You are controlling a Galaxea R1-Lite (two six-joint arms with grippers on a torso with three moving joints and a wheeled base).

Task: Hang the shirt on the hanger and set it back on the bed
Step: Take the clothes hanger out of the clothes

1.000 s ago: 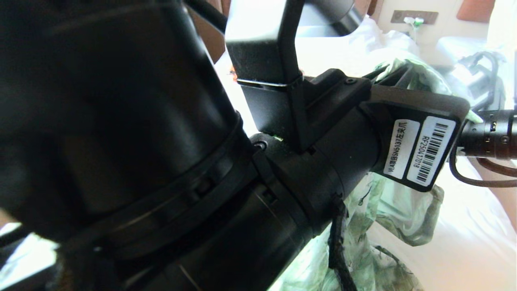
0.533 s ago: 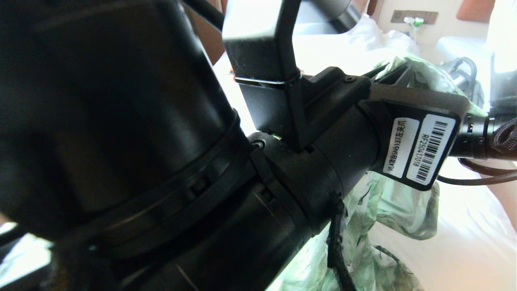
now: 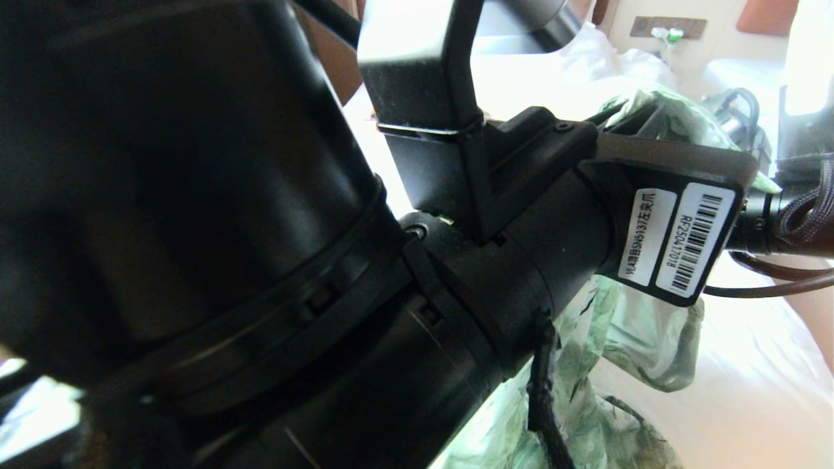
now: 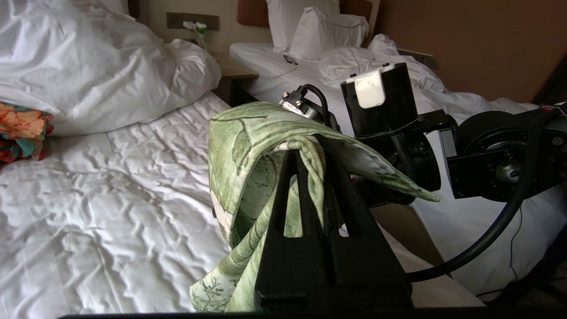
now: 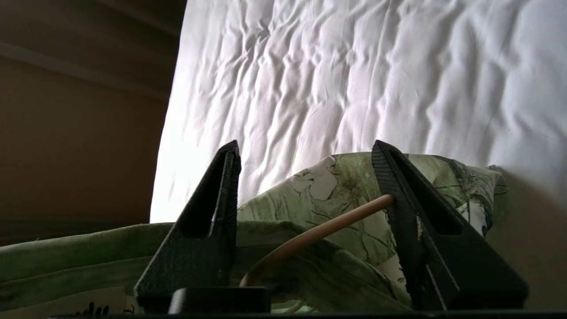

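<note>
Your head view is almost wholly blocked by the left arm (image 3: 273, 260), so steer by the wrist views. Between the right gripper (image 5: 305, 177)'s parted fingers lie the hanger (image 5: 319, 230) wire and folds of the shirt (image 5: 345, 190). The left gripper (image 4: 310, 177) is pinched on the shirt, with the right arm (image 4: 487, 155) close behind it. Open sheet on the bed (image 4: 97, 199) lies beside the cloth; an orange floral garment (image 4: 22, 130) sits at its far edge.
</note>
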